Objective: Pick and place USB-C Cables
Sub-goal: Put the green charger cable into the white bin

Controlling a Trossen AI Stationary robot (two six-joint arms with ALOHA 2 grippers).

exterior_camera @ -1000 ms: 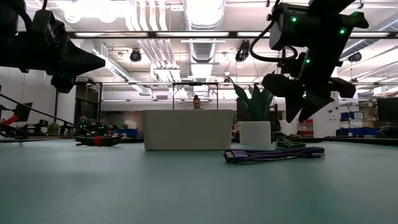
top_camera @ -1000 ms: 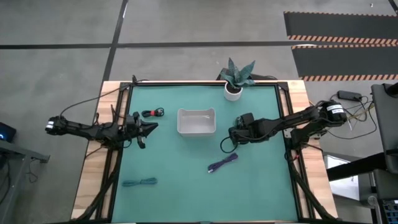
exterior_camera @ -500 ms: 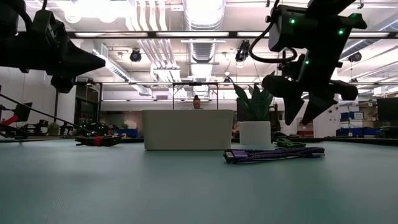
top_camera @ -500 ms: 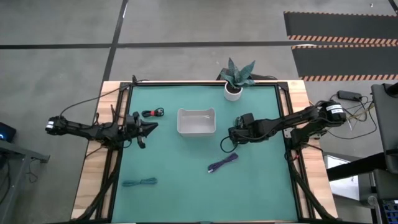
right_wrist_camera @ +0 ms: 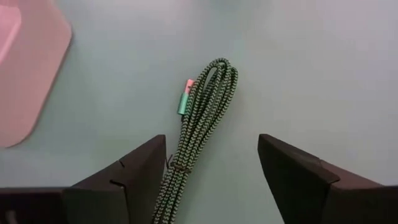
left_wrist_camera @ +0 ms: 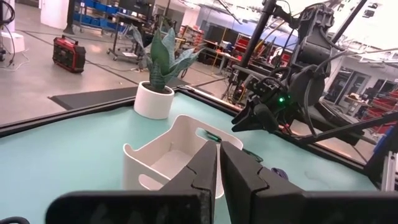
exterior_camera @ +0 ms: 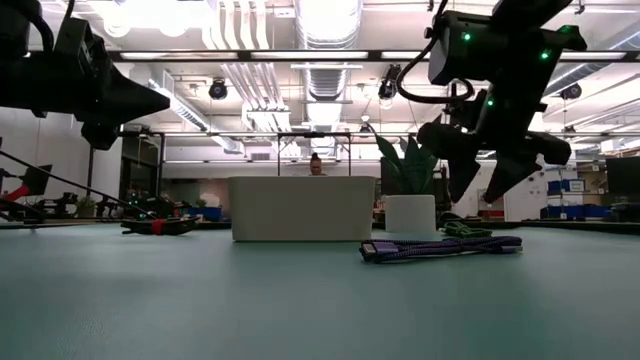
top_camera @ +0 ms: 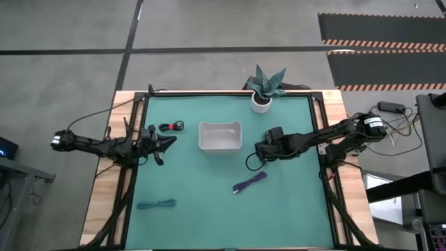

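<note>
Four short bundled cables lie flat on the green mat: red-and-black (top_camera: pixel 170 126) at the far left, dark green (top_camera: pixel 252 161) right of the white tray (top_camera: pixel 220 136), purple (top_camera: pixel 250 183) nearer, and teal (top_camera: pixel 156 204) at the near left. My right gripper (top_camera: pixel 259 152) hangs open above the dark green cable (right_wrist_camera: pixel 198 118), slanting down, with a finger on either side of it and clear of it. My left gripper (top_camera: pixel 171 140) is shut and level, left of the tray and just nearer than the red-and-black cable, holding nothing.
A potted plant (top_camera: pixel 265 87) in a white pot stands at the table's far edge, behind the tray. In the low view the purple cable (exterior_camera: pixel 440 247) lies in front of the green one (exterior_camera: pixel 462 230). Bare mat lies along the near edge.
My right gripper has opened wider while staying in place above the dark green cable. The cables and the tray have not moved.
</note>
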